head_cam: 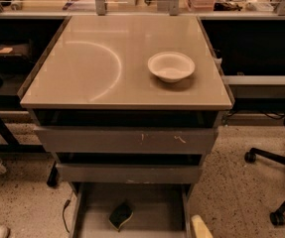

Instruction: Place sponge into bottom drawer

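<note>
My gripper (200, 227) pokes in at the bottom edge, just right of the bottom drawer (154, 202) and its right rail. Can't tell if it's open or closed. Sponge (120, 215) lies on the drawer floor, left of gripper, not touching. White bowl (171, 66) sits on the tabletop, well above.

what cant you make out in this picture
The gripper: camera view, cut off by the bottom edge, right of the bottom drawer; only a pale bit shows.
The bottom drawer's front end: runs past the bottom edge.
The upper drawers: insides hidden in shadow.
</note>
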Controlling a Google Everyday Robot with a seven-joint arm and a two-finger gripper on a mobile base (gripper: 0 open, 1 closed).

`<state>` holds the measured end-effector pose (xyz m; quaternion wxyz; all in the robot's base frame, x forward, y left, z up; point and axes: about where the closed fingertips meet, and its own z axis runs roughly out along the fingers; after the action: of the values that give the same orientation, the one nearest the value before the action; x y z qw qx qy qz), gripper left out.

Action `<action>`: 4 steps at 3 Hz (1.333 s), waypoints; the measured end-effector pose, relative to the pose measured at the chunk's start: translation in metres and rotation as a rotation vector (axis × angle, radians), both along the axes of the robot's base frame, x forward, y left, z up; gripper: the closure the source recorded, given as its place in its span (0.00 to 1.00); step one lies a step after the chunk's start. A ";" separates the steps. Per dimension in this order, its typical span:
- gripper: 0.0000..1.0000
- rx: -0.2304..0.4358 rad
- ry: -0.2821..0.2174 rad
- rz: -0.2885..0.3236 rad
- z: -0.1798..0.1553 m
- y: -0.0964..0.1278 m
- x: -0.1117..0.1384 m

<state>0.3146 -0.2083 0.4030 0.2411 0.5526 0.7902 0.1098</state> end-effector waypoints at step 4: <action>0.00 -0.214 0.142 -0.261 0.033 -0.108 -0.136</action>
<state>0.1787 -0.3159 0.4359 0.2545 0.6280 0.7340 -0.0465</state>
